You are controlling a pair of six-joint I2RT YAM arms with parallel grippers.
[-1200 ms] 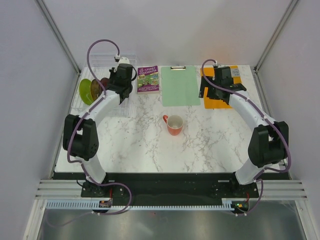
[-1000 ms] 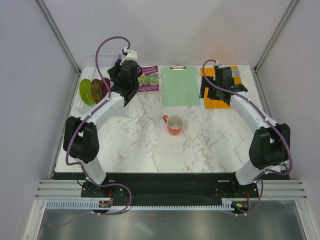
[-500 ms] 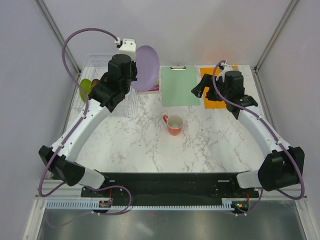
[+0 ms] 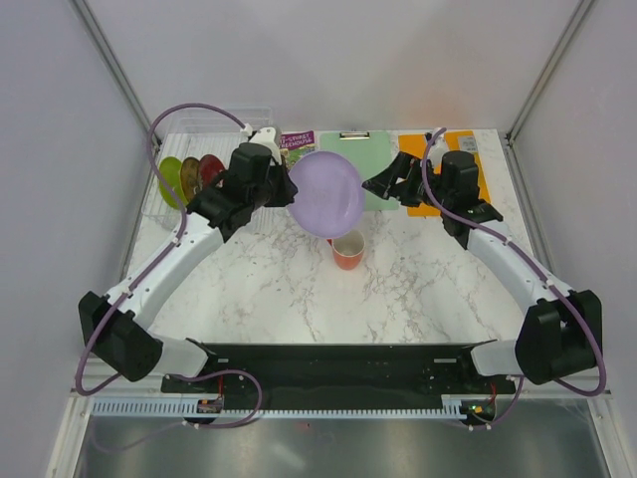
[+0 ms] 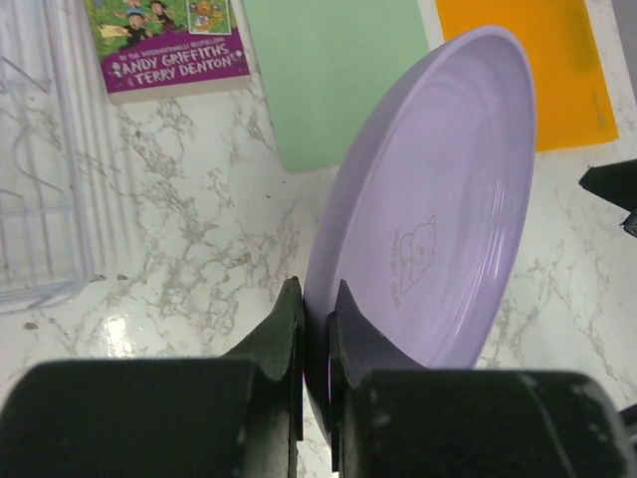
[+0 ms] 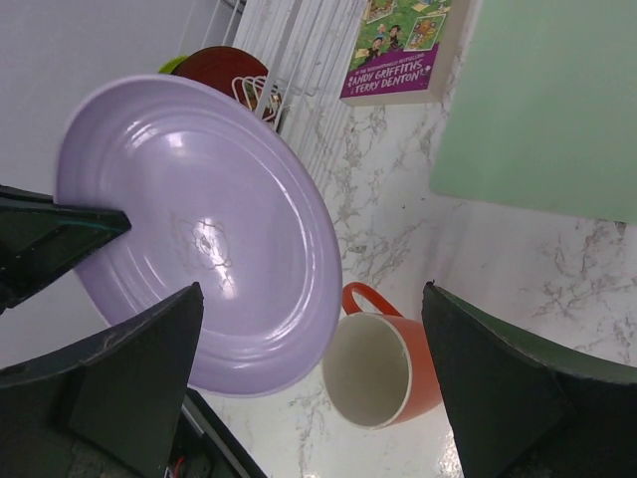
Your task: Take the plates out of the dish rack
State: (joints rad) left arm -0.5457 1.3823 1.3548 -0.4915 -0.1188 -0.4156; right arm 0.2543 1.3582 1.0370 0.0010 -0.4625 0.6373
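My left gripper (image 4: 289, 189) is shut on the rim of the large lavender plate (image 4: 326, 194) and holds it tilted in the air above the table's middle. In the left wrist view the fingers (image 5: 289, 319) pinch the plate (image 5: 438, 219) edge. My right gripper (image 4: 390, 179) is open and empty, just right of the plate, facing it; its view shows the plate (image 6: 199, 229) between wide-spread fingers (image 6: 129, 378). The white wire dish rack (image 4: 214, 118) stands at the back left with the lime green (image 4: 169, 181), dark (image 4: 190, 174) and red (image 4: 210, 169) plates upright in it.
An orange mug (image 4: 347, 251) stands below the held plate's near edge, also in the right wrist view (image 6: 383, 368). A purple book (image 4: 297, 142), green clipboard (image 4: 373, 159) and orange sheet (image 4: 456, 139) lie along the back. Walls close in on both sides.
My left gripper lifted the lavender plate out of the rack and carried it right and nearer, above the mug. My right gripper swung left toward the plate.
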